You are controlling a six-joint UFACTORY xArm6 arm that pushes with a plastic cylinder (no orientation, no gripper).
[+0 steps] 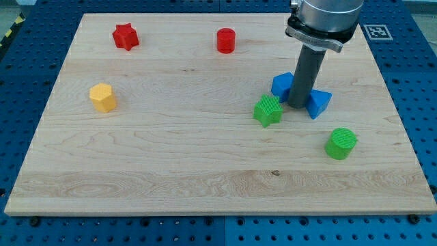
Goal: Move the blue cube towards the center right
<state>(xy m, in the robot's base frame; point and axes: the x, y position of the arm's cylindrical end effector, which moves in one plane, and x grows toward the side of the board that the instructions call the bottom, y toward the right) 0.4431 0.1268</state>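
Note:
The blue cube (pixel 280 86) lies on the wooden board (pixel 171 157) right of centre, partly hidden behind my rod. My tip (pixel 298 106) rests on the board just at the cube's lower right, touching or nearly touching it. A blue triangular block (pixel 319 103) sits right against the tip's right side. A green star block (pixel 268 111) lies just left of the tip, below the cube.
A green cylinder (pixel 340 143) lies at the lower right. A red cylinder (pixel 226 40) and a red star block (pixel 125 36) lie near the view's top. A yellow hexagonal block (pixel 102 97) lies at the left. The board's right edge is near.

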